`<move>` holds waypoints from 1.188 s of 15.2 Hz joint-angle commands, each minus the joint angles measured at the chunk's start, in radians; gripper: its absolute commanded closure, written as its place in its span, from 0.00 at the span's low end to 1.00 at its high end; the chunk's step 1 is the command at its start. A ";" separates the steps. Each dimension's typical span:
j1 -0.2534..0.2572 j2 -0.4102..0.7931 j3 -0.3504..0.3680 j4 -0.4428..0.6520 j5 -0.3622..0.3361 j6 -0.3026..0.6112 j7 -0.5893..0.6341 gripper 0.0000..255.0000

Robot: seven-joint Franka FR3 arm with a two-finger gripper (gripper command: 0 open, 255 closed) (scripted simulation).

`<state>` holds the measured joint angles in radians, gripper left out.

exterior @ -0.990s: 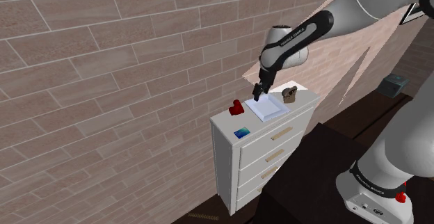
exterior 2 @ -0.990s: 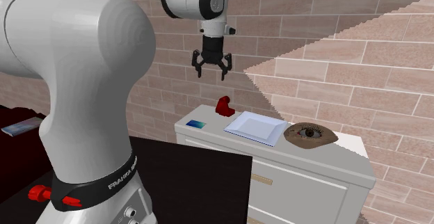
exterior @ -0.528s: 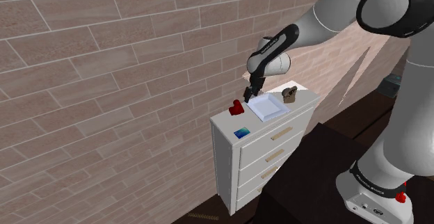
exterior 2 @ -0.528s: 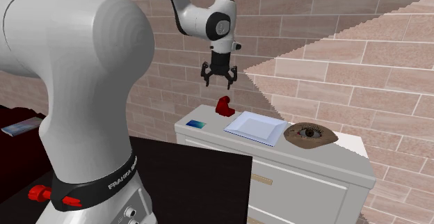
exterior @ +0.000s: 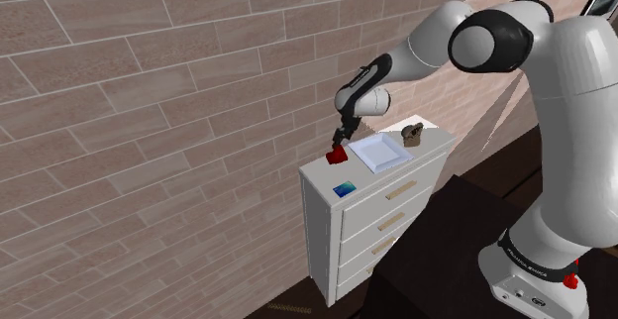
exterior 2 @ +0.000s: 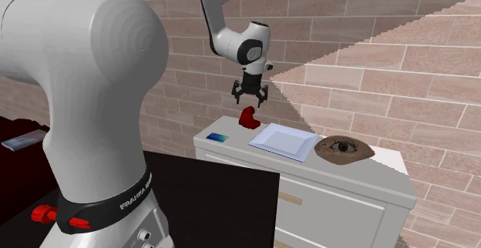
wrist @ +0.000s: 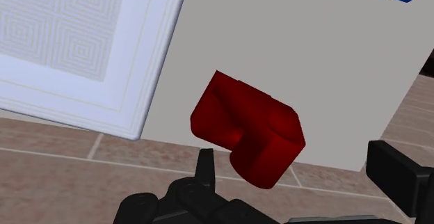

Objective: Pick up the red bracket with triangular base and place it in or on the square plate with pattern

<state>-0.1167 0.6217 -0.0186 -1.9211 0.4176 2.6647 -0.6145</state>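
- The claw (exterior 2: 250, 98) is hanging right above the red bracket (exterior 2: 248, 118). I think the robot is doing the first step, getting ready to grab it.
- The claw is standing open. Its two black fingers (wrist: 402, 179) are staying apart. They are holding nothing and touching nothing.
- The red bracket is sitting just under the claw, on top of the white dresser (exterior 2: 351, 179), close to the dresser's back edge.
- There is a gap showing between the claw and the bracket, so no grab is happening yet.
- The square plate (exterior 2: 262, 142) is lying just beside the bracket, off to one side of the claw. It is showing a pattern of little squares, and nothing is lying in it.
- A blue card (exterior 2: 217, 138) is lying on the other side of the claw, a bit farther off.
- Next, I think the claw is needing to go straight down until the fingers are sitting on both sides of the bracket, and then squeeze.
- The bracket is looking round and bumpy, so it might be slipping if the squeeze is off the middle.
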 commanded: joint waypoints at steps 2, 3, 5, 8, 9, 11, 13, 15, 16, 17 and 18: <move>-0.010 0.067 0.014 0.068 0.009 0.007 -0.012 0.00; -0.010 0.080 0.016 0.076 0.010 0.013 -0.013 0.00; -0.010 0.106 0.020 0.091 0.013 0.025 -0.015 0.00; -0.010 0.154 0.028 0.120 0.017 0.045 -0.018 0.00; -0.010 0.154 0.028 0.120 0.017 0.045 -0.017 0.00; -0.011 0.154 0.029 0.120 0.015 0.045 -0.016 0.00; -0.015 0.154 0.033 0.119 0.009 0.047 -0.013 0.00; -0.022 0.154 0.040 0.119 0.000 0.048 -0.007 0.00; -0.026 0.154 0.044 0.118 -0.006 0.049 -0.003 0.00; -0.027 0.161 0.043 0.129 -0.008 0.045 -0.002 1.00; -0.021 0.165 0.043 0.128 -0.007 0.051 0.002 1.00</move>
<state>-0.1326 0.7762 0.0289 -1.8361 0.4154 2.9132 -0.6135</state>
